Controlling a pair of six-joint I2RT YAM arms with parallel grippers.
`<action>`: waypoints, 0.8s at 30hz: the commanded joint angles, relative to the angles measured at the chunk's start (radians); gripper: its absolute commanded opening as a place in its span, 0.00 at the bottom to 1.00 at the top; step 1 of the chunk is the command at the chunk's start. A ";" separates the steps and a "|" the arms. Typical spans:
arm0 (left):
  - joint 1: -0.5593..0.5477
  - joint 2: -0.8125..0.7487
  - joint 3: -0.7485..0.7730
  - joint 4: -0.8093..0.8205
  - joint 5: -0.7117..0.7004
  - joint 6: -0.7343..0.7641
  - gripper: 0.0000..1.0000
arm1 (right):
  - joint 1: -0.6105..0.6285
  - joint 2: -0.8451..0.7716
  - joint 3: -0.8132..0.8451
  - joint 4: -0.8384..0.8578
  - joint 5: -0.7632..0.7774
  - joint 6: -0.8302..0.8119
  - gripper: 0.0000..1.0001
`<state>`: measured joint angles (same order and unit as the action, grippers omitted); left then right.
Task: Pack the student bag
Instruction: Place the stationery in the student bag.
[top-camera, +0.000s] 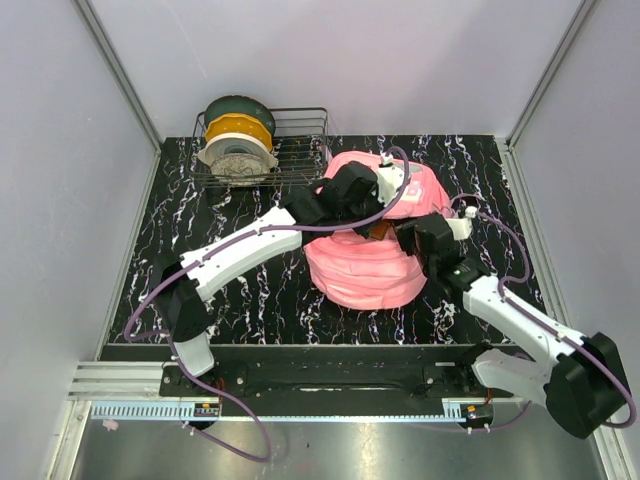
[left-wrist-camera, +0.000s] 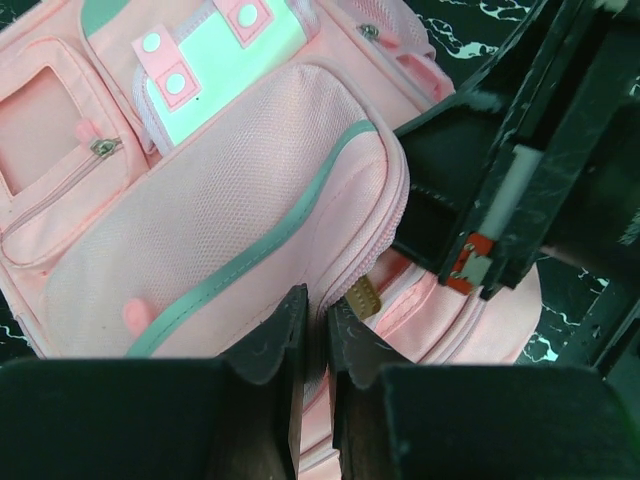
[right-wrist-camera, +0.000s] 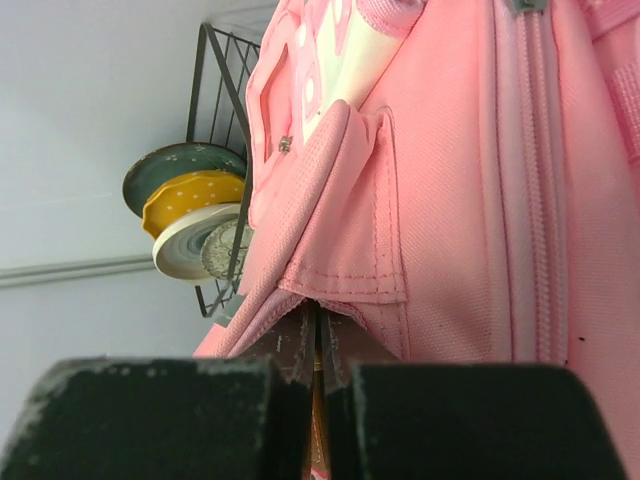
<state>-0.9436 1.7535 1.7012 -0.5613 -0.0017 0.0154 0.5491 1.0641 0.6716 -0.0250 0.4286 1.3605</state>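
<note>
**Layout.** At the upper left of the top view, a wire rack (top-camera: 300, 140) holding stacked plates (top-camera: 238, 135) is noted at the far edge of the black marbled table (top-camera: 270, 290). The left arm is extended from the lower left towards the centre.

**Left gripper** (left-wrist-camera: 315, 310). The jaws are drawn nearly together. A sliver of pink is seen in the narrow gap, so a fold of the student bag (top-camera: 365, 270) beside its zip seam is judged to be pinched.

**Bag, position.** It is found at the centre of the top view, slumped in a soft mound on the table, just right of the rack, with both arms met over it.

**Right gripper** (right-wrist-camera: 318, 330). The jaws are pressed together at the pink edge of the bag's opening.

**Progress.** Work at the bag's opening is judged to be in hand. Whether the bag is being opened or closed cannot be told. The interior is hidden, so it cannot be confirmed that anything has been packed.

**Bag, appearance.** Pink woven fabric is recorded, with a mesh front pocket crossed by a grey-green stripe. A pale patch with pink snap tabs and a small zipped pocket are also recorded. The body looks limp, not stiffly filled.
</note>
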 joint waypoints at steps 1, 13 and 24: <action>-0.017 -0.081 0.106 0.069 0.037 -0.075 0.00 | 0.014 0.098 0.000 0.140 0.142 0.123 0.00; -0.015 -0.081 0.078 0.067 0.008 -0.069 0.00 | 0.035 0.002 -0.070 0.157 0.101 -0.070 0.57; -0.006 -0.086 0.043 0.083 0.003 -0.072 0.06 | 0.035 -0.366 -0.127 -0.209 0.093 -0.121 0.70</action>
<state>-0.9440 1.7538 1.7061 -0.5396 -0.0143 -0.0208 0.6018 0.7990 0.5617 -0.0471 0.4366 1.2598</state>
